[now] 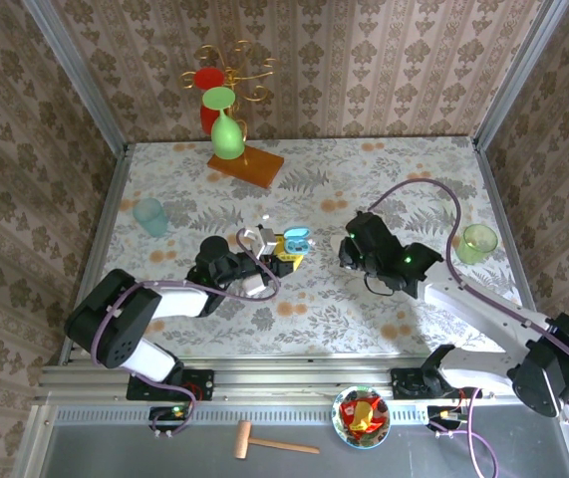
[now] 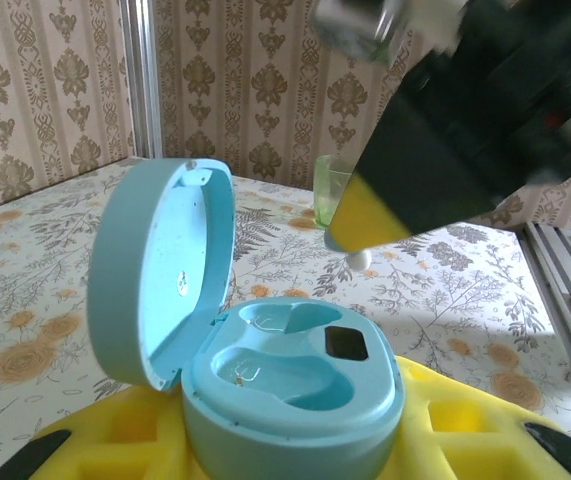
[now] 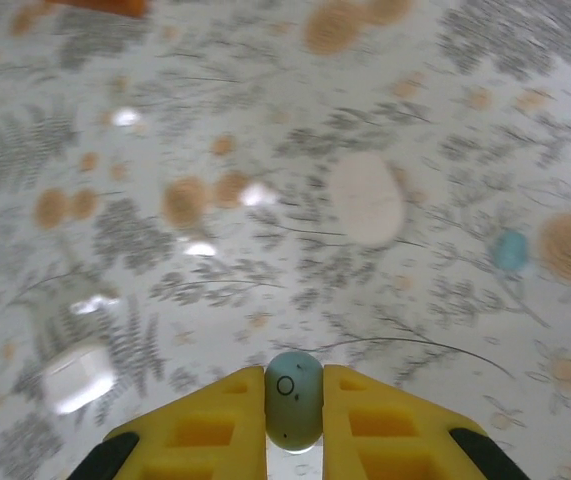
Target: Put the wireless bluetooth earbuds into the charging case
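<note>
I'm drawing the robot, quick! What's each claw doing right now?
Left gripper: closed on the open pale blue charging case.
Right gripper: closed on a pale blue earbud.

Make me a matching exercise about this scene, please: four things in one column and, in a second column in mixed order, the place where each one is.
Things:
1. pale blue charging case
2. pale blue earbud
3. green cup
4. wooden hammer

Places:
A. off the table, on the grey ledge
B. held in the right tool
C. standing on the table, near its right edge
D. held in the left tool, lid open

Pairs: 1-D, 2-B, 3-C, 4-A.
</note>
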